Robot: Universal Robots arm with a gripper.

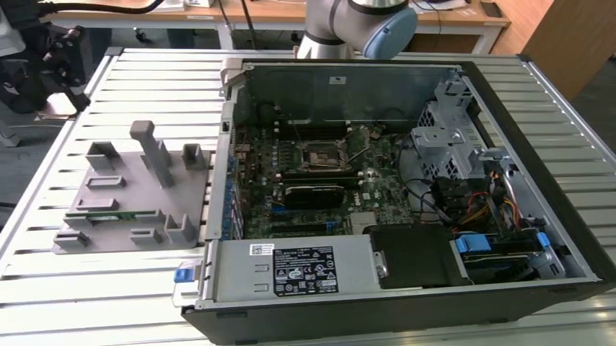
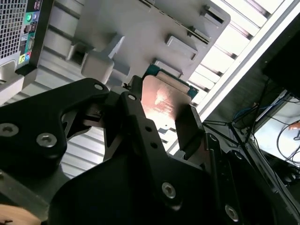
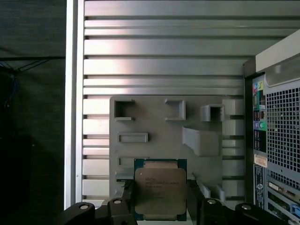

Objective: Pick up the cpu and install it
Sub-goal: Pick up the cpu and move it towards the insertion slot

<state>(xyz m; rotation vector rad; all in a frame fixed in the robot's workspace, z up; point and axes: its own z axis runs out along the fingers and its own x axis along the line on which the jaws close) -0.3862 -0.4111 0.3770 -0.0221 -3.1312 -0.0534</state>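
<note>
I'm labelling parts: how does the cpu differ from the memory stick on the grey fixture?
Shape: the cpu is square with a silvery metal top; the memory stick is long and narrow. State: the cpu is clamped in the gripper, off the grey fixture; the memory stick lies on that fixture. Both show green board.

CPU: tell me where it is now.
In the first wrist view the cpu sits between the fingers of the gripper, above the grey fixture beside the computer case.
</note>
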